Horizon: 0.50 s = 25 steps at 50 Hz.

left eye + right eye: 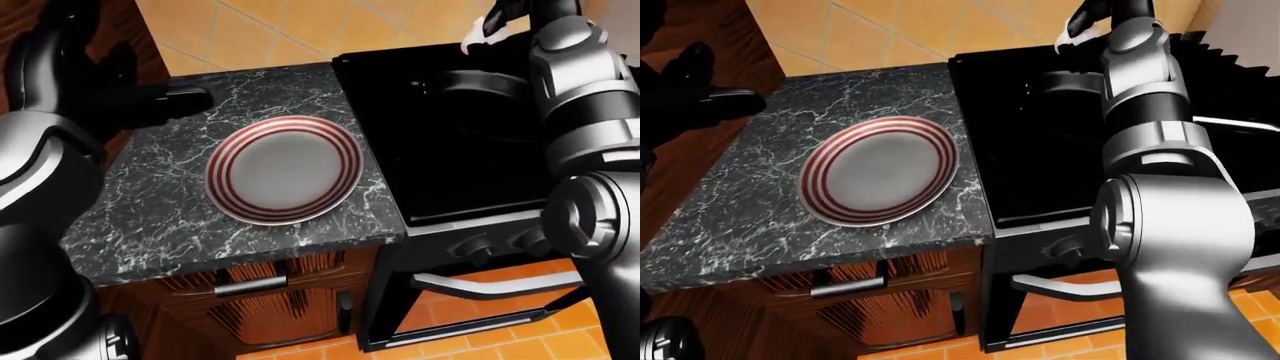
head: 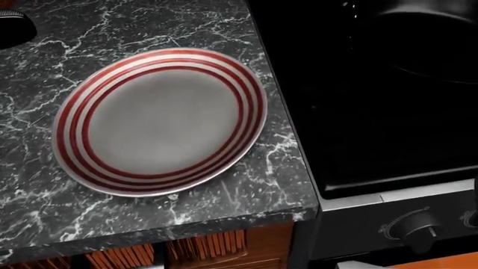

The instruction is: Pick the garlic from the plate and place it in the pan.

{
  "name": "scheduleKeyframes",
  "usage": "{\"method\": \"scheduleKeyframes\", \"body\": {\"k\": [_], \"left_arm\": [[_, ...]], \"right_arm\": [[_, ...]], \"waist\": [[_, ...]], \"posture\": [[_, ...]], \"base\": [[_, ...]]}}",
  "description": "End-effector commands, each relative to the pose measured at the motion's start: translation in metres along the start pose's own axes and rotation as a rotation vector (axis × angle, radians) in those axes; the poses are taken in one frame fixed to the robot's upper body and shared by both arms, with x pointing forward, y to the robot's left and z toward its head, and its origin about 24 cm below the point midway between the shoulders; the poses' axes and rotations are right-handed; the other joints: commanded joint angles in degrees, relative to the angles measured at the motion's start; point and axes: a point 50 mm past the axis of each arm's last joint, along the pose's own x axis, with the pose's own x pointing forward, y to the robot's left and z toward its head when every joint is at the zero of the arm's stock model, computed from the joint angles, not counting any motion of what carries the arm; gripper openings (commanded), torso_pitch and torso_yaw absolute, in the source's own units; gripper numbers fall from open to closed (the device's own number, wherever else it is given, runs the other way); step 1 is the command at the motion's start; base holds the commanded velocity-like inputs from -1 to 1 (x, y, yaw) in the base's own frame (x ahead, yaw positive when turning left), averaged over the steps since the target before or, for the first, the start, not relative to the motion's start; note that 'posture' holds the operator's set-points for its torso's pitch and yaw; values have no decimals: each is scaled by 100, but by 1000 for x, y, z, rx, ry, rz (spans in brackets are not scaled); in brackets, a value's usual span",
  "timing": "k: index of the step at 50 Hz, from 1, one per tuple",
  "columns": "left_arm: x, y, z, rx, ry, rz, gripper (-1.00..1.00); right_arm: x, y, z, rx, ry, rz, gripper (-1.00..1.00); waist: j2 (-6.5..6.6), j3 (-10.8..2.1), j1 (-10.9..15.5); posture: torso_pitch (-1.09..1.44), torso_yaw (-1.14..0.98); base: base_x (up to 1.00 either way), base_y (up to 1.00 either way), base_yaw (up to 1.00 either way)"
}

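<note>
- garlic (image 1: pixel 472 39): small white lump at the top edge of the left-eye view, gripped in the right hand (image 1: pixel 500 19). It is off the plate and not in the pan.
- In that view it sits just above the upper-left part of the pan's rim. Can't tell from these angles how high it is over the pan.
- right hand: closed round the garlic. Most of the hand is cut off by the top edge, so the individual fingers are hard to read. The grey right arm runs up the right side of both eye views.
- plate (image 2: pixel 161 120): grey with red rings, lying flat and bare on the desk (image 2: pixel 45 207). It is near the desk's right edge, just beside the stove (image 2: pixel 358 129) but not touching it.
- pan (image 1: pixel 470 97): dark and round, on the stove's upper part. It is black on black, so the inside is hard to make out, and only its lower-left curve shows in the head view.
- left hand (image 1: pixel 170 101): dark, at the desk's upper-left corner and well apart from the plate. Can't tell the finger spread or whether it touches the desk.
- Desk is black marble with white veins, over a wooden cabinet with a drawer handle (image 1: pixel 250 285).
- Stove knobs (image 2: pixel 409 230) and oven handle (image 1: pixel 490 285) show below the cooktop.
</note>
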Motion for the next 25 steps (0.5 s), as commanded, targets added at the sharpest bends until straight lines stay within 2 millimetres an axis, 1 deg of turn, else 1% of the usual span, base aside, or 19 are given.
{"method": "scheduleKeyframes", "body": {"k": [1,3,14,15,19,25], "left_arm": [[-3,2,17,-9,-82,10,100],[-3,2,17,-9,-82,10,100],[-3,1,16,-8,-80,8,100],[-2,1,15,-9,-78,7,100],[-3,1,15,-9,-78,7,100],[-3,2,15,-9,-79,8,100]], "right_arm": [[-3,-16,22,12,-86,-54,-100],[-3,-18,21,11,-81,-59,-100],[0,-17,-2,5,-33,-79,-100],[1,-12,-16,6,-12,-80,-100],[2,-11,-17,8,-8,-79,-100],[2,-5,-25,11,3,-77,-100]], "waist": [[-11,-178,0],[-14,-178,2],[-30,-188,11],[-31,-188,12],[-49,-200,14],[-37,-201,15]], "posture": [[0,0],[0,0],[0,0],[0,0],[0,0],[0,0]], "base": [[0,0,0],[0,0,0],[0,0,0],[0,0,0],[0,0,0],[0,0,0]]}}
